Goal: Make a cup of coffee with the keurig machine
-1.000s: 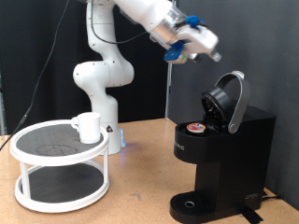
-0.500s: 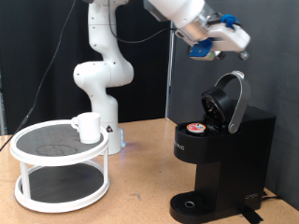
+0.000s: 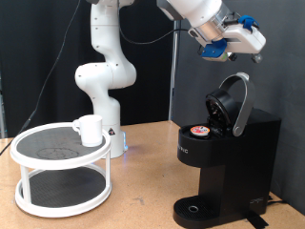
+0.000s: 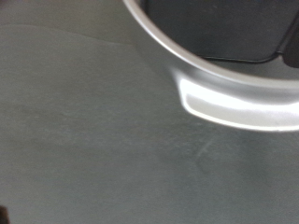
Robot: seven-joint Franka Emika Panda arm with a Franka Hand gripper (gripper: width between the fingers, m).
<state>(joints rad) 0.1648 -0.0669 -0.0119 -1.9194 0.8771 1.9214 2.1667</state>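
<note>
The black keurig machine [image 3: 229, 162] stands at the exterior view's right with its silver-trimmed lid [image 3: 235, 103] raised. A small pod with a reddish top [image 3: 198, 131] sits in its open chamber. The white cup [image 3: 91, 130] stands on the top tier of a round white rack at the exterior view's left. My gripper [image 3: 254, 52] hangs high above the raised lid, apart from it, with nothing visible between its fingers. The wrist view shows part of the black machine, the grey backdrop and the lid's silver handle [image 4: 234, 98], very close and blurred; my fingers do not show there.
The white two-tier rack [image 3: 38, 162] stands on the wooden table [image 3: 143, 205]. The robot's white base [image 3: 103, 81] is behind it. A dark curtain forms the backdrop. The round drip tray [image 3: 198, 208] is at the machine's foot.
My gripper has moved towards the exterior view's right, from above the pod chamber to above the raised lid. The cup, pod and machine have not moved.
</note>
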